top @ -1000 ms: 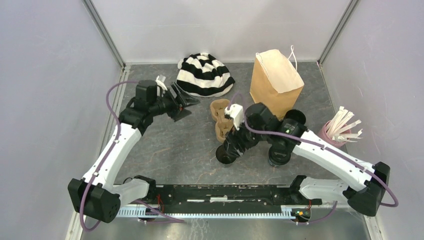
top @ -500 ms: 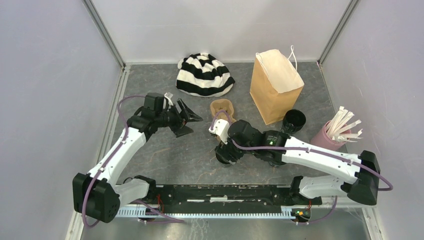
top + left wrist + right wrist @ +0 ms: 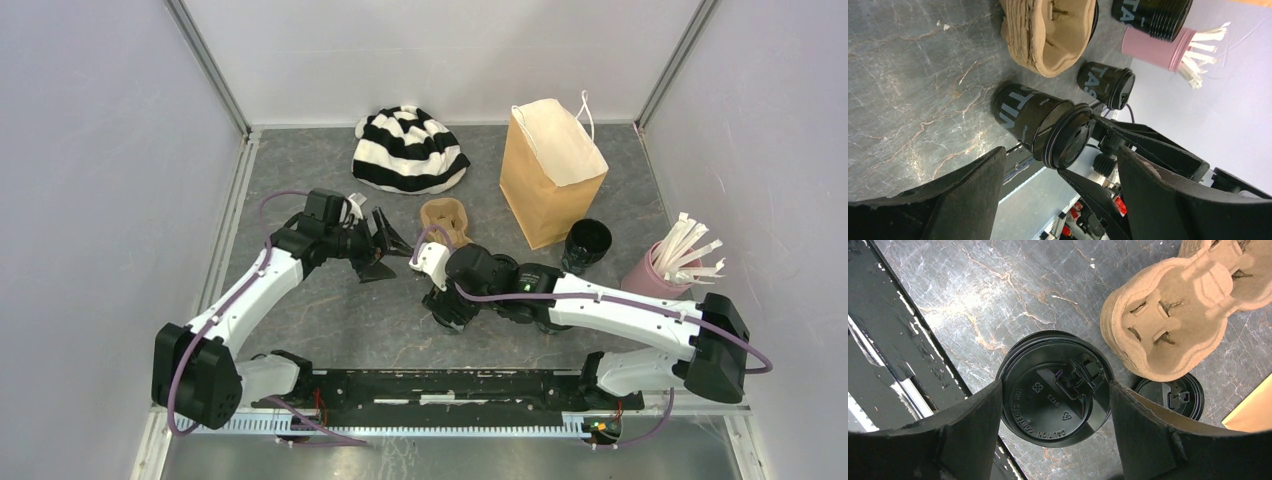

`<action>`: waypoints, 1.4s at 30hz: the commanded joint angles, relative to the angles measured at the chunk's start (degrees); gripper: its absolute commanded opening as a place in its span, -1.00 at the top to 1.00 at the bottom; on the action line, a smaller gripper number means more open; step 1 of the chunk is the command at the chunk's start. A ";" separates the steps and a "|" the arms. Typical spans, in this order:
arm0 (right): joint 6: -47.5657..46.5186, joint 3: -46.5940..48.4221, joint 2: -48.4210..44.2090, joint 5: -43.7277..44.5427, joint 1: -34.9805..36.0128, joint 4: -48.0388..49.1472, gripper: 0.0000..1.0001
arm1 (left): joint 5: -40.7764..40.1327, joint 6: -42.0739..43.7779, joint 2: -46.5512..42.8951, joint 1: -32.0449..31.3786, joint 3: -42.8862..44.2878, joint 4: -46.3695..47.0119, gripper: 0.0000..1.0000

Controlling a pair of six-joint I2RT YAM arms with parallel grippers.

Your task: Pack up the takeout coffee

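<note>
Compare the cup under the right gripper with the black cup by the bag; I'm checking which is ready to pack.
The lidded cup carries a flat lid; the open cup by the bag has none. The lidded cup stands between the right gripper's fingers; the open cup stands free. Both are black and upright.

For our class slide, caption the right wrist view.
Right gripper clasps a lidded coffee cup beside the cardboard carrier.

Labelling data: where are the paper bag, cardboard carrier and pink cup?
paper bag [image 3: 545, 200], top view, front wall
cardboard carrier [image 3: 1173, 325], right wrist view, top face
pink cup [image 3: 640, 270], top view, side wall
</note>
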 commanded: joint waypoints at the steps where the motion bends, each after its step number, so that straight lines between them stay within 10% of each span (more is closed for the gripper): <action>1: -0.69 0.22 1.09 0.10 0.50 1.79 -0.57 | 2.24 3.31 1.31 -1.85 0.18 0.47 -0.74; 42: -0.98 0.14 2.56 0.14 0.52 2.03 -0.68 | 2.62 4.66 6.04 -4.38 3.22 0.57 -0.82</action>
